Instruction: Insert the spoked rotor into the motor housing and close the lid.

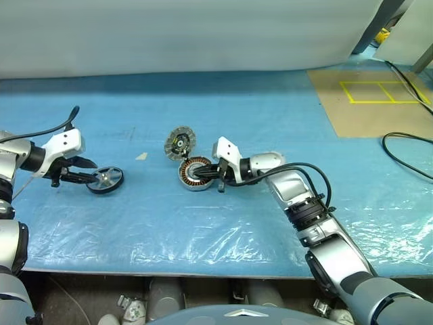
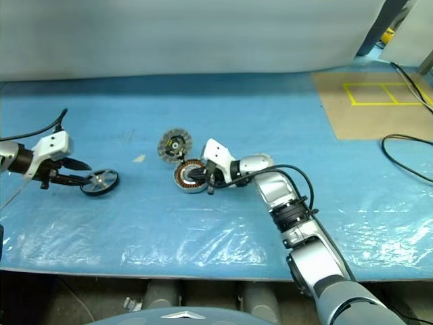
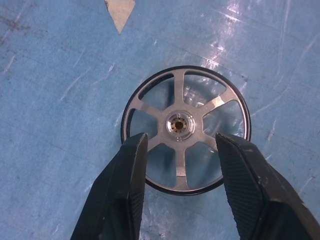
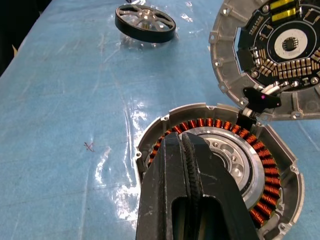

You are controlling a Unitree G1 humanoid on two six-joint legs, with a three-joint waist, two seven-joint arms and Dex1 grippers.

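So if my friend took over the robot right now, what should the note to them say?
Left gripper: jaws closed on the rotor, gripping it. The rotor is held tilted over the blue sheet, off to the left.
Right gripper: jaws shut, tips resting over the housing in the middle of the sheet, holding nothing.
The lid stands open, tilted up at the housing's far edge.
Done: nothing is in place yet.
Left: carry the rotor to the housing, drop it in, close the lid.

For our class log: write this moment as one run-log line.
left gripper: holding thin silver spoked rotor | right gripper: shut over copper-wound motor housing | grey lid: off
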